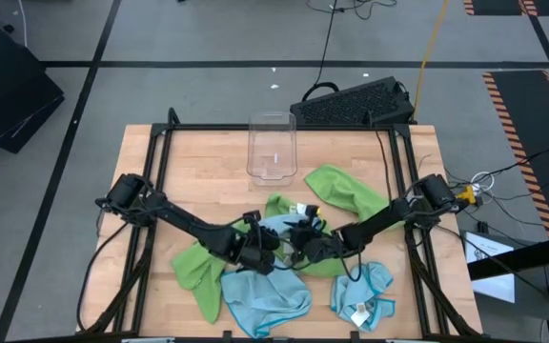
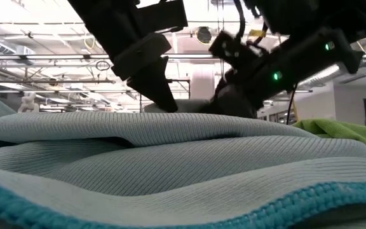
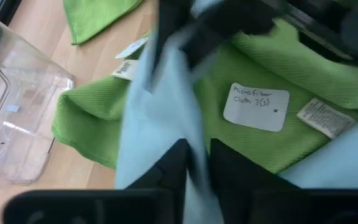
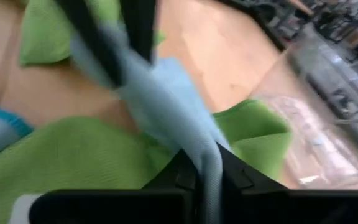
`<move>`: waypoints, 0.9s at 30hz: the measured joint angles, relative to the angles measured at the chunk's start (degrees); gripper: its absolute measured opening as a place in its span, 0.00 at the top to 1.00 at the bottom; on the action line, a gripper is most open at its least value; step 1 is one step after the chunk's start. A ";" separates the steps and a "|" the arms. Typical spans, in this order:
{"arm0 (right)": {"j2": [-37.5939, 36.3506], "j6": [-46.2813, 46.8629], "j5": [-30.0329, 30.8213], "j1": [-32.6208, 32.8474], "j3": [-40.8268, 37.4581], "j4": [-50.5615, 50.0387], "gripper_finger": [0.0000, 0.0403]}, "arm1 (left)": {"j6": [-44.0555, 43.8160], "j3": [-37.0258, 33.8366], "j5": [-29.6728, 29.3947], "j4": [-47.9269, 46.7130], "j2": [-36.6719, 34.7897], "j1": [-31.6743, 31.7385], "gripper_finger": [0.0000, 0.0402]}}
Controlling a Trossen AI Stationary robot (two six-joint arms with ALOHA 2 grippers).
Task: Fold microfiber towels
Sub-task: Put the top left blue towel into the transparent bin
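My two grippers meet over the towel pile at the table's near middle. My left gripper [image 1: 267, 255] is opening and my right gripper [image 1: 299, 250] is shut on one light blue towel [image 1: 276, 229], which stretches as a narrow band between them [image 3: 166, 106]. Under it lies a lime green towel [image 3: 272, 74] with a white handwritten tag [image 3: 257, 107]. Other green towels lie at the far right [image 1: 346, 191] and near left [image 1: 198, 272]. Two more light blue towels lie at the near edge [image 1: 265, 300] [image 1: 360, 291]. My left gripper is opening, letting go of a bunched part of the light blue towel [image 3: 194, 152] between its two fingers; one layer or several, I cannot tell. The towel runs from the fingers to the other gripper, above the green towel. My right gripper pinches the same towel at a gathered part [image 4: 205, 158] between its two fingers. The cloth runs away from the fingers as a twisted band [image 4: 148, 93] toward the left gripper, lifted over the green towel.
A clear plastic bin [image 1: 272, 148] stands at the table's far middle, and also shows in the left wrist view [image 3: 17, 106]. A black keyboard-like thing [image 1: 355, 103] lies beyond the far edge. A light blue towel [image 2: 170, 165] fills the low view's foreground.
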 joint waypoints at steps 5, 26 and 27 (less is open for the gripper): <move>-5.42 -1.84 0.10 0.20 0.00 -3.59 0.97 | -0.13 0.00 -1.79 -0.12 -0.03 -1.59 0.65; -30.03 -24.95 2.35 4.86 -1.88 -4.80 0.97 | -4.27 0.04 -14.91 -2.97 -11.67 -13.64 0.51; -31.39 -25.54 1.24 4.98 -2.78 -4.57 0.97 | -4.22 0.04 -16.22 -2.72 -11.90 -14.02 0.51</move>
